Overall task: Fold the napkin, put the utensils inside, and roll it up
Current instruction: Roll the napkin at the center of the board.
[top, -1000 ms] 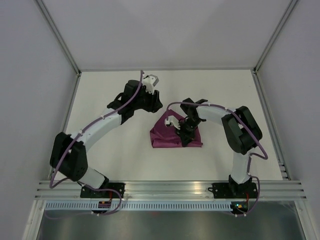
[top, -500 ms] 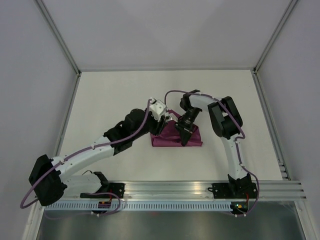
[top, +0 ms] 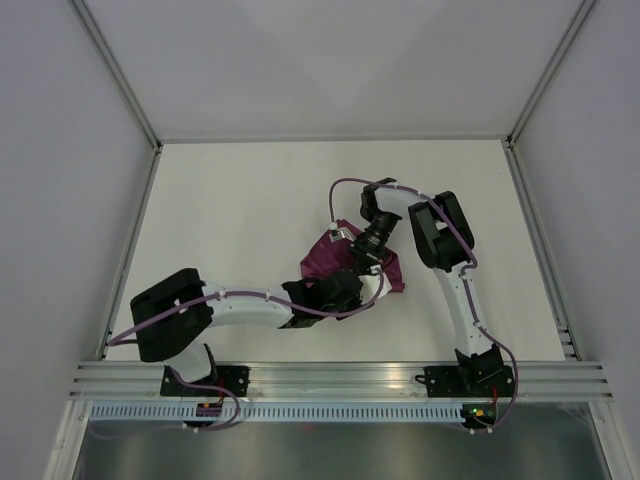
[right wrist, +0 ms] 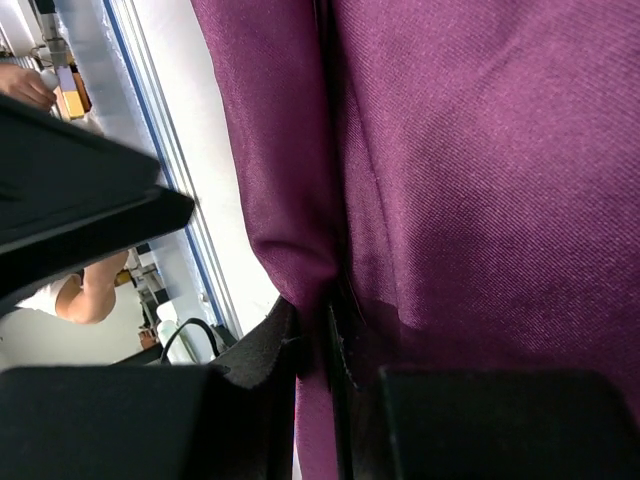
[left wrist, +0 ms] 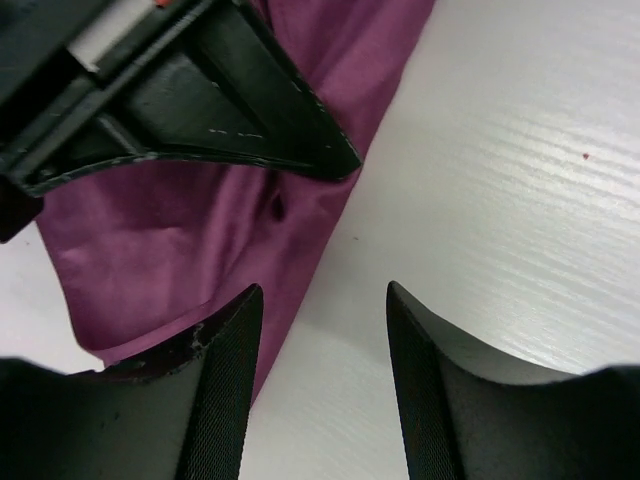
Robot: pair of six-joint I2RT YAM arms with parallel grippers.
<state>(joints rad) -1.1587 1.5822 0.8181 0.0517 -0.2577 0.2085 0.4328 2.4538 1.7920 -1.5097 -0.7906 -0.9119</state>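
The plum-purple napkin (top: 325,262) lies bunched and folded mid-table. My right gripper (top: 362,258) is down on it, shut on a raised fold of the cloth, as the right wrist view shows (right wrist: 325,320) with the napkin (right wrist: 480,150) filling the frame. My left gripper (top: 362,288) is low at the napkin's near edge, open and empty. In the left wrist view (left wrist: 323,300) its jaws straddle the napkin's edge (left wrist: 170,230), with the right gripper's black fingers (left wrist: 250,110) just ahead. No utensils show; they are hidden or out of view.
The white table (top: 240,200) is walled by grey panels on three sides, with an aluminium rail (top: 340,378) along the near edge. The left arm (top: 240,305) lies low across the near left of the table. The two grippers are very close together.
The left arm has swung from the napkin's far left side round to its near edge, dropping low. The right gripper has stayed on the napkin, holding the fold.
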